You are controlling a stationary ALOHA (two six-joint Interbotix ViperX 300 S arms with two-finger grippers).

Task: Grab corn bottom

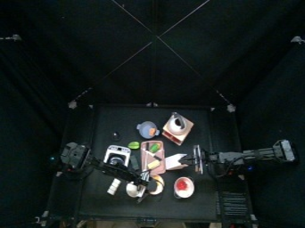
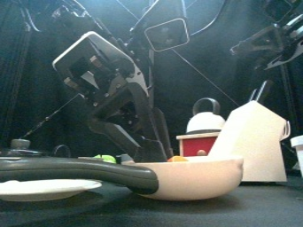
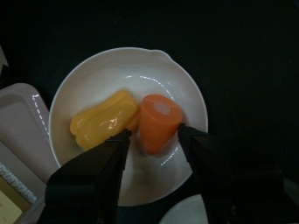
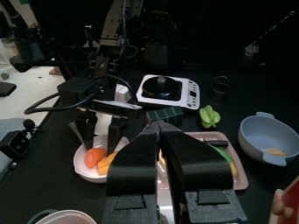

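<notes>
Left gripper (image 3: 149, 162), jaws spread wide, above white bowl (image 3: 82, 79) holding yellow corn (image 3: 103, 120) beside carrot (image 3: 160, 122); corn probably light, smooth; grasp its lower end.

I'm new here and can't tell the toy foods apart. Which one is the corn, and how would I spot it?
Find the white bowl under the left gripper, whose jaws are spread wide above it. Two foods lie inside, touching. The corn is the smooth yellow piece nearer the pink tray; its neighbour, the carrot, is smooth and orange.
</notes>
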